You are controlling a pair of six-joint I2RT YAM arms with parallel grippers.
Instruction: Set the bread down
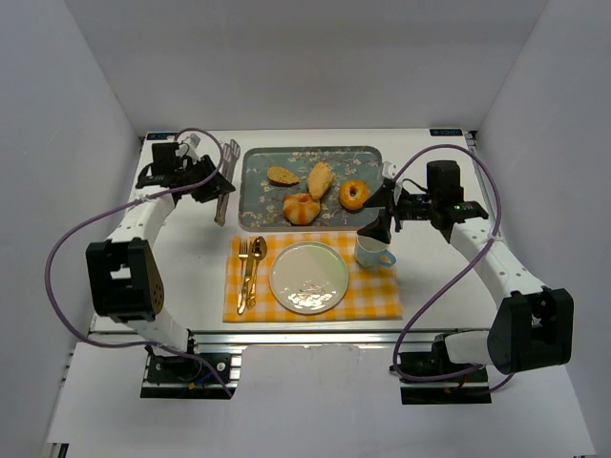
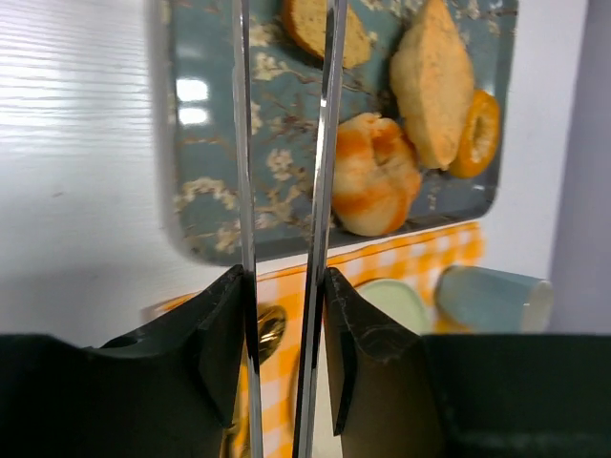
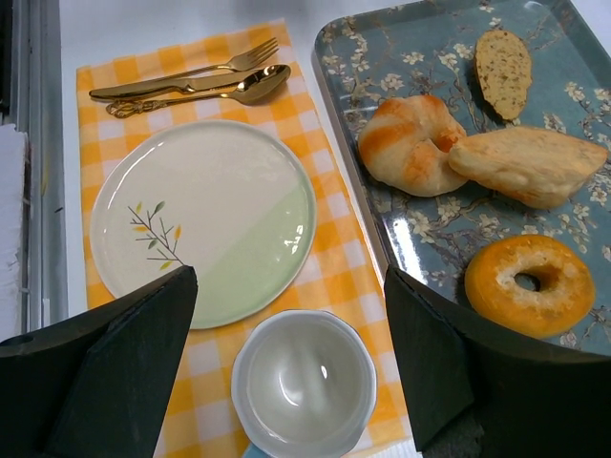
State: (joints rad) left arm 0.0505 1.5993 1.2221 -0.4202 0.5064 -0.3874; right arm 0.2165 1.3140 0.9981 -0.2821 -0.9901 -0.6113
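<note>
The left claw [image 2: 286, 286] pinches metal tongs [image 2: 244, 143] across their 2 blades, which run out between its fingers, slightly apart. In the top view the tongs sit just left of the tray [image 1: 253, 205], over the table [image 1: 191, 248]. All the bread [image 1: 315, 186] lies on the tray, 4 pieces: a slice [image 1: 283, 176] at the far left, a loaf [image 1: 321, 178] in the middle touching a roll [image 1: 302, 208] at the near edge, and a bagel [image 1: 354, 194] to the right, apart from them. The right claw [image 3: 286, 286] is spread wide, holding nothing, above a cup [image 3: 304, 382] near the tray's near-right corner. The cup stands on a checked mat [image 1: 372, 296], with a plate [image 1: 308, 277] just beside it and gold cutlery [image 1: 248, 272] at the mat's left
</note>
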